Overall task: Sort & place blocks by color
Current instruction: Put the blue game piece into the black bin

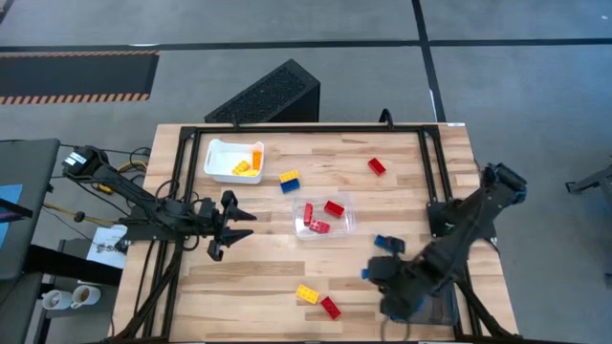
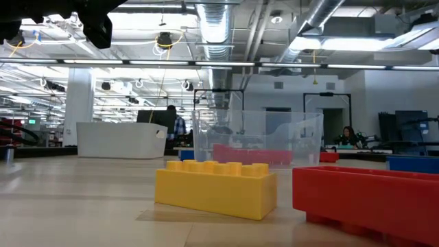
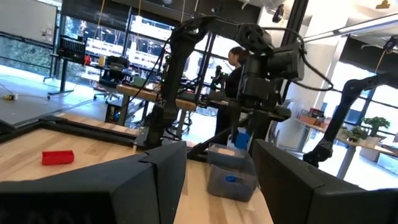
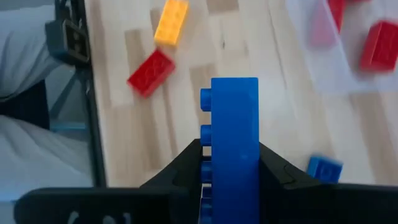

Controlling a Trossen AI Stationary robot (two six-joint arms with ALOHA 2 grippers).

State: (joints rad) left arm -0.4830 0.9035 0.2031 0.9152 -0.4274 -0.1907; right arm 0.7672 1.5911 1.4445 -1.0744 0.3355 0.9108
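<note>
My right gripper hangs over the table's near right part, shut on a blue block that also shows in the high view. Another blue block lies flat on the wood just beyond it. A yellow block and a red block lie near the front edge. A clear tray holds red blocks, and a white tray holds yellow ones. A yellow-and-blue pair and a red block lie farther back. My left gripper waits open at the left. My right gripper pinches the blue block between its two fingers, one on the studded face and one on the opposite face. The fingers slant down toward the table's left, and the block reaches out lengthwise past their tips. It is lifted clear of the table.
A grey bin with something blue inside stands at the table's right, under the right arm. A black frame runs along the table's far and side edges. Bare wood lies between the clear tray and the front blocks.
</note>
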